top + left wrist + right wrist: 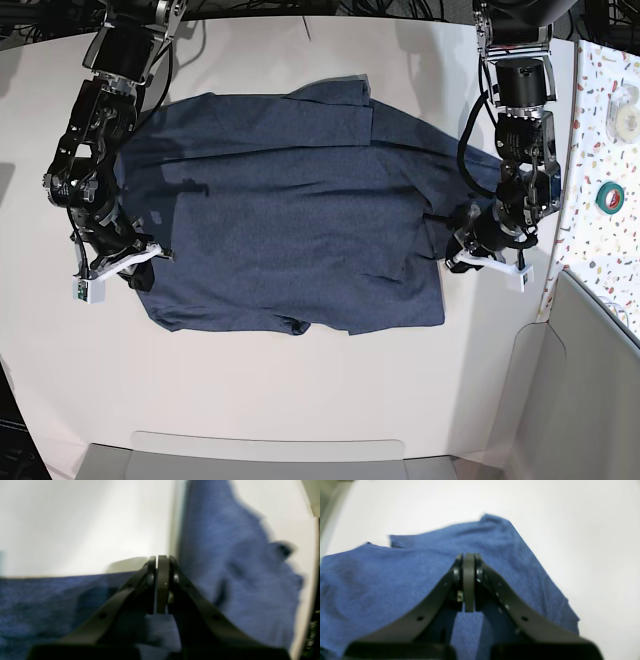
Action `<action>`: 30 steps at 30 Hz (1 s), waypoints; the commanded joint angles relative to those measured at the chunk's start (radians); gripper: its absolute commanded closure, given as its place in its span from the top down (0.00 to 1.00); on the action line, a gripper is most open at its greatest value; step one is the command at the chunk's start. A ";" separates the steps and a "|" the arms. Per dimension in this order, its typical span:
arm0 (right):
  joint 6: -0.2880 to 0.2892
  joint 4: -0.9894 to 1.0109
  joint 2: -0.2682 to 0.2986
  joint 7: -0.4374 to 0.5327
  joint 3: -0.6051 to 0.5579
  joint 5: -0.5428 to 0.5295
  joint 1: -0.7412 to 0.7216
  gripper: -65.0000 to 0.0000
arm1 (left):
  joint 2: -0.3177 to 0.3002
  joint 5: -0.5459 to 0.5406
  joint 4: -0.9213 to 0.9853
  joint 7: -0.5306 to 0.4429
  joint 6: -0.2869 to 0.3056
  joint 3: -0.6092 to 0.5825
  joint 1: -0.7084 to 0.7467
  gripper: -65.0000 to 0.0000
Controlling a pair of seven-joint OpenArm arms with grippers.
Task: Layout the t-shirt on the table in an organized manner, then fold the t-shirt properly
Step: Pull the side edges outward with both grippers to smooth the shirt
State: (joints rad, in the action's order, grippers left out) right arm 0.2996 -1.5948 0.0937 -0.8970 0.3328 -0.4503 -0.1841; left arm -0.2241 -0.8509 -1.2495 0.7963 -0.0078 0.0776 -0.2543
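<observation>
A dark heathered navy-blue short-sleeved cloth t-shirt [290, 215] lies spread, plain side up, across the middle of the large smooth matte white table [300, 400]. The left gripper [462, 240] sits at the shirt's edge nearest the speckled terrazzo-patterned strip [605, 150], its black jaws pressed together over the fabric; whether cloth is pinched between them cannot be told. The right gripper [140, 270] rests at the shirt's opposite edge, farthest from that strip, jaws likewise together above blue cloth.
</observation>
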 commanded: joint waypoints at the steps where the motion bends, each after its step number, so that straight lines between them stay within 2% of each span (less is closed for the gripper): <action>1: 0.003 0.003 0.007 0.023 -0.010 -0.014 -0.033 0.00 | -0.010 -0.028 -0.039 -0.007 0.010 0.001 -0.027 0.00; 8: 0.005 0.175 -0.007 0.032 -0.014 -0.014 -0.081 0.00 | -0.011 -0.047 -0.072 0.024 0.010 0.003 -0.004 0.00; 12: 0.005 0.262 -0.004 0.123 -0.021 -0.014 -0.084 0.00 | -0.011 -0.047 -0.074 0.047 0.010 0.003 0.026 0.00; 21: 0.005 0.313 0.002 0.137 -0.021 -0.014 -0.084 0.00 | -0.011 -0.041 -0.066 0.058 0.010 0.003 0.034 0.00; 30: 0.003 0.314 0.002 0.137 -0.021 -0.014 -0.076 0.00 | -0.011 -0.038 0.092 0.051 0.010 -0.008 0.040 0.00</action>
State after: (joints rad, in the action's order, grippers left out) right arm 0.2966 -1.2644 0.0853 -0.7845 0.3134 -0.4480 -0.2382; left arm -0.2283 -0.9253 -1.1603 0.8326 0.0250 0.0715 -0.2081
